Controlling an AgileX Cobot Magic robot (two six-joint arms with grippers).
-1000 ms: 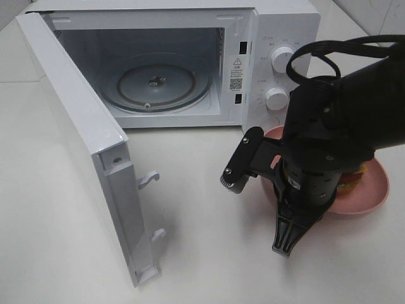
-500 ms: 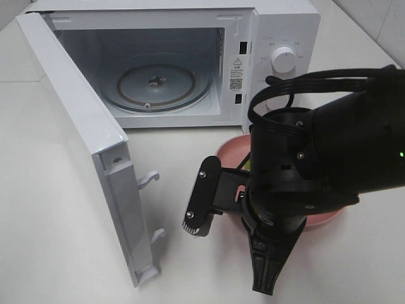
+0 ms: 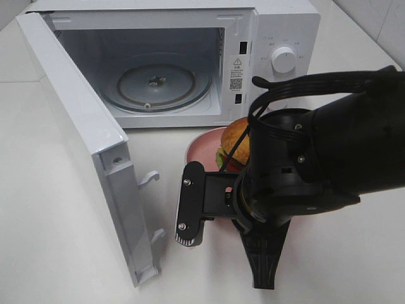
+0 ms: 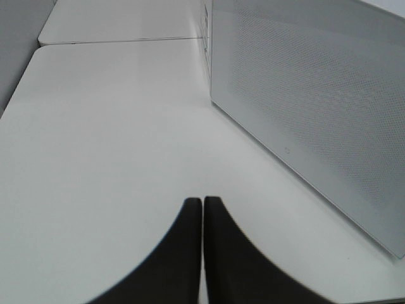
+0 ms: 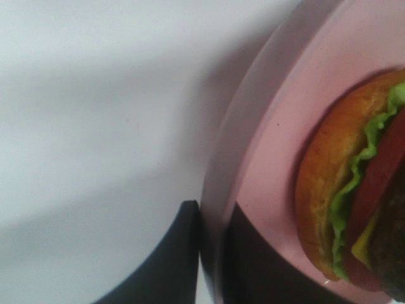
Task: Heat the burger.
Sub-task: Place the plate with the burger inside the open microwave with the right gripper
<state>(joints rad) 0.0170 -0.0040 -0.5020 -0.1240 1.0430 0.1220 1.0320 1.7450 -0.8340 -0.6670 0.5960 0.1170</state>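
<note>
Two pincers are mine, and only the right one is carrying anything. My right pincer (image 5: 212, 210) is pinching the rim of the pink plate (image 5: 278, 126), one finger lying outside the rim and the other inside it, the gap between them narrowed to little more than the rim itself. The burger (image 5: 329, 190) is sitting on that plate, its golden bun, green lettuce, red tomato and yellow cheese showing just beside my inner finger without touching it. I cannot tell whether the plate is resting on the table (image 3: 50, 253) or hanging clear of it.

From the high camera, my right arm is covering most of the plate (image 3: 199, 149); only its left rim and the far half of the burger (image 3: 235, 142) are peeking out. The burger is lying outside the microwave (image 3: 158, 6), on the near side of it, below the right end of the open cavity. The door (image 3: 69, 126) is standing wide, swung toward the near left, and the glass turntable (image 3: 155, 82) inside is showing bare. One dial (image 3: 283, 60) is showing on the panel at the right; my arm is hiding the rest of that panel.

My left pincer (image 4: 202, 209) is hovering high over the table, its fingers pressed together with nothing between them, and the perforated door (image 4: 316, 95) is standing near it, not touching.
</note>
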